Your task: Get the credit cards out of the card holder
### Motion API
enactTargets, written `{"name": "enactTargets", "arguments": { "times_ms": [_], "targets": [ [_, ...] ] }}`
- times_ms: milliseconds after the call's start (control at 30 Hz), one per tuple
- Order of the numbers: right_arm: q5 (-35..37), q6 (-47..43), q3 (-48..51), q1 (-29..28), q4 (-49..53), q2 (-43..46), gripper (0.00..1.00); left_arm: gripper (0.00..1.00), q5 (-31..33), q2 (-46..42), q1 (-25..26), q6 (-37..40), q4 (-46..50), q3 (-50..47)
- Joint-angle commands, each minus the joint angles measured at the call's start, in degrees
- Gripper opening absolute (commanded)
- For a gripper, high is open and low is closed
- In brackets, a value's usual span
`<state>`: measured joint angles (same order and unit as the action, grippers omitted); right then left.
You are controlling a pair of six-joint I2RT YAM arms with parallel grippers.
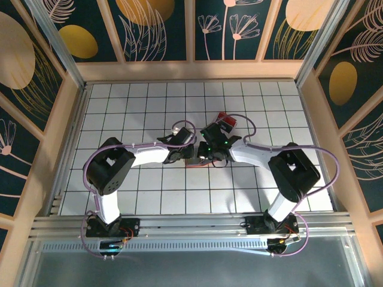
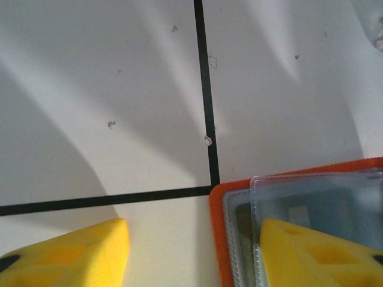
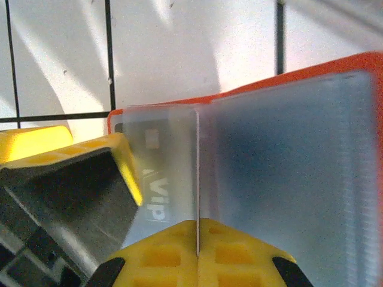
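The card holder (image 2: 216, 239) lies open on the white gridded tabletop (image 2: 119, 89), lower right in the left wrist view and mid-frame under both wrists from above. The left tool (image 2: 194, 230) stands apart, one finger over the holder, the other over bare tile. The right tool (image 3: 197, 239) is clamped on a clear sleeve (image 3: 281, 161) (a card (image 3: 152, 200) marked "VIP" shows beside it).
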<state>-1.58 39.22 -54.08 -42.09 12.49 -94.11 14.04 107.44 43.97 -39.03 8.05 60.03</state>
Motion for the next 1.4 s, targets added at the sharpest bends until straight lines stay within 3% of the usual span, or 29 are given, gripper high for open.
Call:
{"name": "enactTargets", "arguments": {
  "times_ms": [0,200,367,600,833,1167,1367],
  "targets": [
    [6.2,-3.3,-1.6,0.4,5.0,4.5,0.0,0.55,1.9,0.8,-1.8,2.8,1.4,-2.8],
    [5.5,-9.9,-2.0,3.2,4.1,9.4,0.0,0.52,4.0,-0.4,-3.7,9.0,-1.7,-2.8],
    [4.3,-20.6,-4.5,7.0,4.5,9.9,0.0,0.53,5.4,-0.6,-4.1,11.0,-0.7,-0.6],
    [5.3,-41.2,-7.3,9.5,3.1,11.0,0.0,0.63,5.0,-3.0,-4.0,10.1,0.8,-0.2],
    [4.1,-53.4,-7.8,12.3,0.9,9.9,0.0,0.74,3.3,-6.7,-4.0,8.4,0.5,-0.9],
    [7.0,-62.0,-11.4,14.3,1.9,3.9,0.0,0.97,2.6,-8.8,-4.0,7.7,0.6,-1.2],
    [5.3,-64.3,-13.7,16.1,2.3,0.6,0.0,0.99,2.2,-8.5,-4.0,7.6,0.6,-1.1]
  ]
}}
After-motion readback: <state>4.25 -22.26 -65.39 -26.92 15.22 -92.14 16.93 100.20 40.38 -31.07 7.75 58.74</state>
